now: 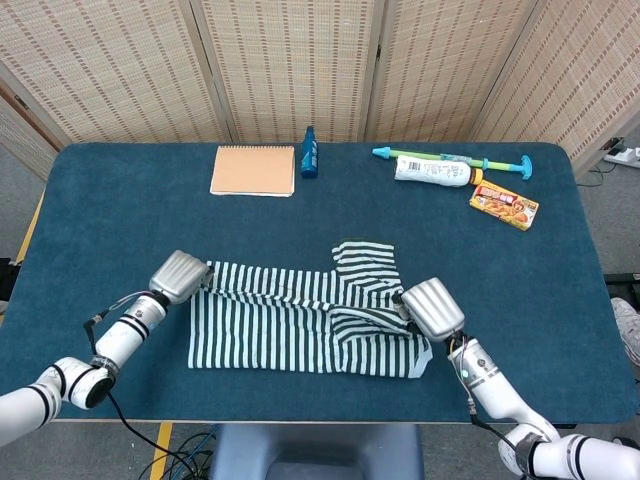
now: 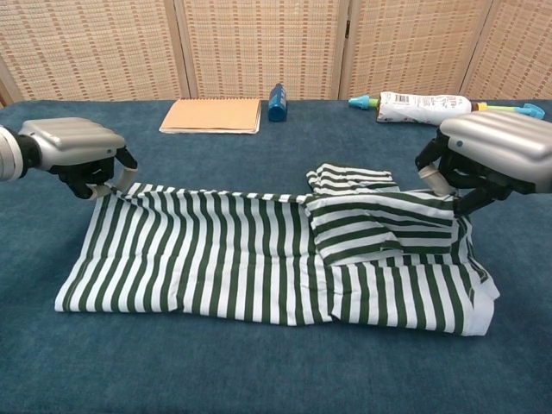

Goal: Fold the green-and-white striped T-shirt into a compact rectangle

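Observation:
The green-and-white striped T-shirt lies folded lengthwise across the near half of the blue table. One sleeve sticks out toward the far side. My left hand pinches the shirt's far left corner, low over the cloth. My right hand grips the far right edge, where the cloth bunches into an extra layer. Both hands hold the folded-over edge near the shirt's far border.
At the table's far side sit an orange notebook, a blue bottle, a white bottle beside a green and blue toy, and a yellow box. Woven screens stand behind the table.

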